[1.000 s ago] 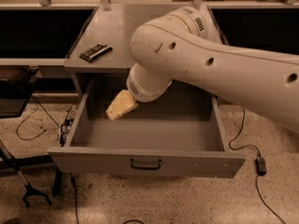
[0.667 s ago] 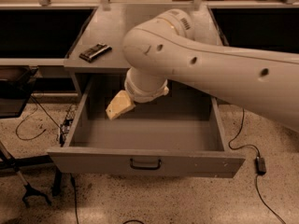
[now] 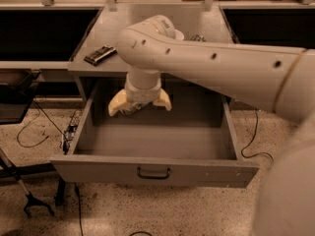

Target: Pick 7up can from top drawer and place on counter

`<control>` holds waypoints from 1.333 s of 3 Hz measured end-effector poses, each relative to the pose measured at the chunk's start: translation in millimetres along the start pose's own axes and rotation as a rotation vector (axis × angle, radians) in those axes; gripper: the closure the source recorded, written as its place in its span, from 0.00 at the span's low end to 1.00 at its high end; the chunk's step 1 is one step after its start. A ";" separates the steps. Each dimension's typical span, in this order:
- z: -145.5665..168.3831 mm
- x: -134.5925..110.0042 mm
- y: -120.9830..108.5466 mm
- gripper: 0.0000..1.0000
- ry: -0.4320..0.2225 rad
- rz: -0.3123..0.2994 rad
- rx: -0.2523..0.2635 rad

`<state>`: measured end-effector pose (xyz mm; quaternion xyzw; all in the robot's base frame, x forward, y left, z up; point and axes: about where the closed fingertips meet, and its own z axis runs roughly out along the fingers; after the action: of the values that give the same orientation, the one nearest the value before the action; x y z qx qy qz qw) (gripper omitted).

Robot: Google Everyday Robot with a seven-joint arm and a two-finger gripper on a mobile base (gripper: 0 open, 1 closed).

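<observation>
7up can: not plainly visible, perhaps hidden beneath the gripper point(image 3: 140, 110), which hangs with fingers spread, empty, inside the top drawer point(image 3: 197, 172). Likely light, thin-walled and slippery; grasp gently across its middle.

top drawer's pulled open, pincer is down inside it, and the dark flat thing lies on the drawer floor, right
Not quite. The camera view shows the dark flat thing on the counter, near its front edge, not on the drawer floor. The top drawer is pulled open, with the pincer down inside it.
</observation>
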<state>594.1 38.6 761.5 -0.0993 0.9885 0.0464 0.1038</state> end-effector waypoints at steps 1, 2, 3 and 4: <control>36.6 -21.8 2.5 0.00 0.076 0.213 -0.002; 36.1 -21.2 2.5 0.00 0.075 0.206 -0.001; 41.1 -21.0 7.4 0.00 0.049 0.256 -0.031; 57.9 -30.5 32.8 0.00 0.012 0.352 -0.109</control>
<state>628.0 82.8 713.9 0.0697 0.9873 0.1168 0.0825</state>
